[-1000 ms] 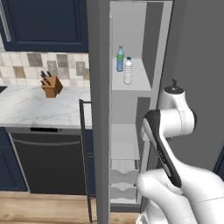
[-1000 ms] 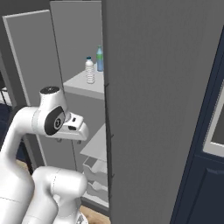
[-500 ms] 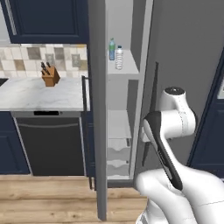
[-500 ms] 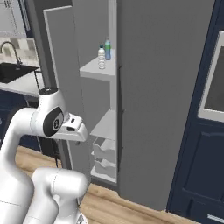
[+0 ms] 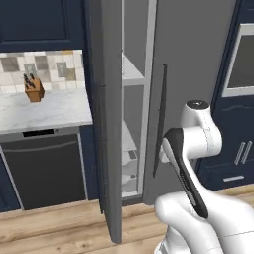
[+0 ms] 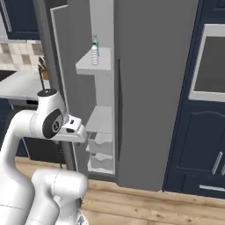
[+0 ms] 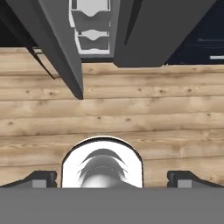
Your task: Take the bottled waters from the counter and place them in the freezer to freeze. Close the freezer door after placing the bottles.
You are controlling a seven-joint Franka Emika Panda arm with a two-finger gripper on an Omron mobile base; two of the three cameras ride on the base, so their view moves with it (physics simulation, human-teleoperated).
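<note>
A simulated kitchen with dark navy cabinets, a plank wood floor (image 7: 131, 109) and a tall grey fridge unit (image 6: 154, 88) in the middle.

The bottled waters (image 6: 95, 50) stand together on a white shelf (image 6: 90, 68) high inside the freezer (image 6: 102, 110), the clear ribbed one in front and the green-capped one just behind it, well above and ahead of the gripper (image 7: 111, 177). Below that shelf come another white shelf and white drawers (image 6: 101, 151).

The freezer door (image 5: 108, 119) stands open, seen nearly edge-on in the left base view, swung out toward the robot. In the hand view its lower edge runs down to the floor ahead of the gripper, to the upper left, with the drawers visible beyond it.

The gripper points down at the wood floor, its two dark fingertips (image 7: 41, 178) set wide apart with nothing between them. It is clear of the door and the freezer.

Farther off, beyond the door, lies the marble counter (image 5: 44, 111) with a wooden knife block (image 5: 33, 90) on it, over a black dishwasher (image 5: 44, 166). On the other side of the fridge sits a built-in oven (image 6: 208, 63) in navy cabinets.
</note>
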